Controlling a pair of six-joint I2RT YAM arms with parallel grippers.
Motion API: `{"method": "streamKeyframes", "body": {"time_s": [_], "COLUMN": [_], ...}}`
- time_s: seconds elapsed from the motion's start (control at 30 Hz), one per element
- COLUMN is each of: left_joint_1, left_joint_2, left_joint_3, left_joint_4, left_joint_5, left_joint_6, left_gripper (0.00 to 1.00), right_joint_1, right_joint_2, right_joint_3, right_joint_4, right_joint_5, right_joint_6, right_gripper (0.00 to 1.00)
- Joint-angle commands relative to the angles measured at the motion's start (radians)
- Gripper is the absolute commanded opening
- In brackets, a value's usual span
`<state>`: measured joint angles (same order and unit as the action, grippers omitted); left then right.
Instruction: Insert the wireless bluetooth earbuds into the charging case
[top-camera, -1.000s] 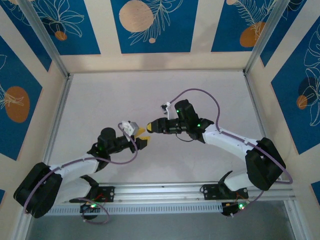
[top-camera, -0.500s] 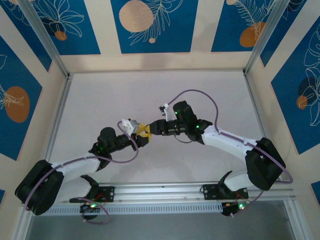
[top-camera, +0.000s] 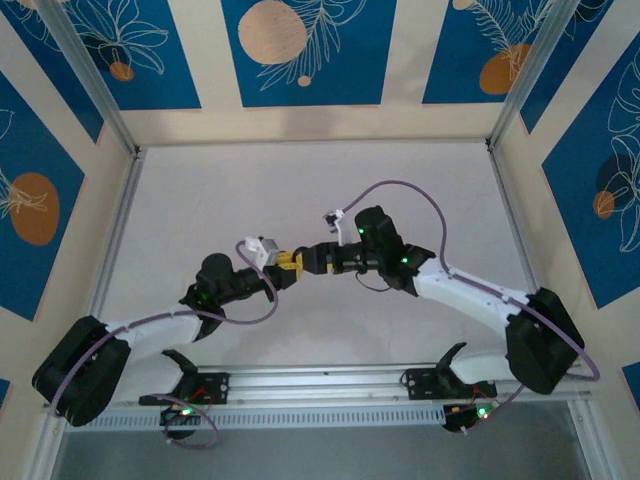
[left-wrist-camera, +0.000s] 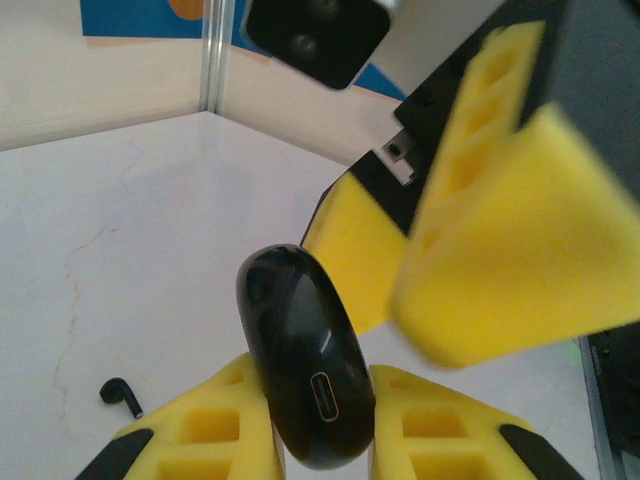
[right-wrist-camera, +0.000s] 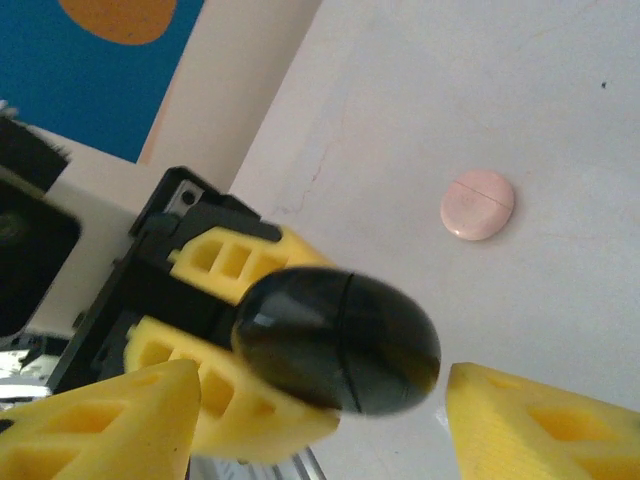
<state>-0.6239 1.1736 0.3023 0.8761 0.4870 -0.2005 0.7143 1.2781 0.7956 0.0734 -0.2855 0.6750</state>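
Observation:
The black charging case (left-wrist-camera: 305, 360) is closed and pinched edge-on between the yellow fingers of my left gripper (left-wrist-camera: 320, 445), its charging port facing the camera. In the right wrist view the same case (right-wrist-camera: 340, 340) sits between the spread fingers of my right gripper (right-wrist-camera: 320, 425), with a gap showing on the right side. The two grippers meet nose to nose above mid-table, the left gripper (top-camera: 281, 269) and the right gripper (top-camera: 301, 261). One black earbud (left-wrist-camera: 120, 395) lies on the table below the left gripper.
A closed pale pink case (right-wrist-camera: 478, 204) lies on the white table (top-camera: 300, 190) beyond the right gripper. Aluminium rails (top-camera: 110, 250) and patterned walls ring the table. The arm bases stand along the near rail (top-camera: 320, 380).
The two grippers have closed the gap and now meet tip to tip. The left jaws have shut on the black case, and the right jaws have spread apart.

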Motion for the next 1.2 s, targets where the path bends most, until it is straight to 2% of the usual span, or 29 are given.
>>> {"method": "streamKeyframes", "body": {"time_s": [0.0, 0.13, 0.3, 0.47, 0.57, 0.77, 1.03, 1.17], "left_joint_1": [-0.001, -0.001, 0.0, 0.0, -0.004, -0.004, -0.007, -0.009], "left_joint_2": [-0.003, 0.03, 0.102, 0.199, 0.21, 0.181, 0.166, 0.155], "left_joint_3": [0.033, 0.029, 0.043, 0.067, 0.093, 0.106, 0.111, 0.11], "left_joint_4": [0.05, 0.155, 0.328, 0.53, 0.531, 0.531, 0.53, 0.531], "left_joint_5": [0.074, 0.153, 0.275, 0.359, 0.389, 0.391, 0.392, 0.388], "left_joint_6": [-0.002, -0.025, -0.093, -0.202, -0.221, -0.232, -0.241, -0.243], "left_gripper": [0.12, 0.1, 0.1, 0.09, 0.09, 0.09, 0.1, 0.1], "right_joint_1": [-0.043, -0.112, -0.242, -0.26, -0.259, -0.236, -0.219, -0.212], "right_joint_2": [-0.101, -0.209, -0.263, -0.228, -0.193, -0.144, -0.08, -0.056], "right_joint_3": [-0.048, -0.11, -0.158, -0.1, -0.081, -0.056, -0.006, 0.011], "right_joint_4": [0.048, 0.088, 0.157, 0.074, 0.085, 0.111, 0.144, 0.148], "right_joint_5": [0.004, -0.068, -0.351, -0.492, -0.56, -0.59, -0.612, -0.634], "right_joint_6": [-0.114, -0.211, -0.291, -0.401, -0.41, -0.434, -0.447, -0.459], "right_gripper": [0.66, 0.66, 0.62, 0.57, 0.55, 0.54, 0.48, 0.36]}}
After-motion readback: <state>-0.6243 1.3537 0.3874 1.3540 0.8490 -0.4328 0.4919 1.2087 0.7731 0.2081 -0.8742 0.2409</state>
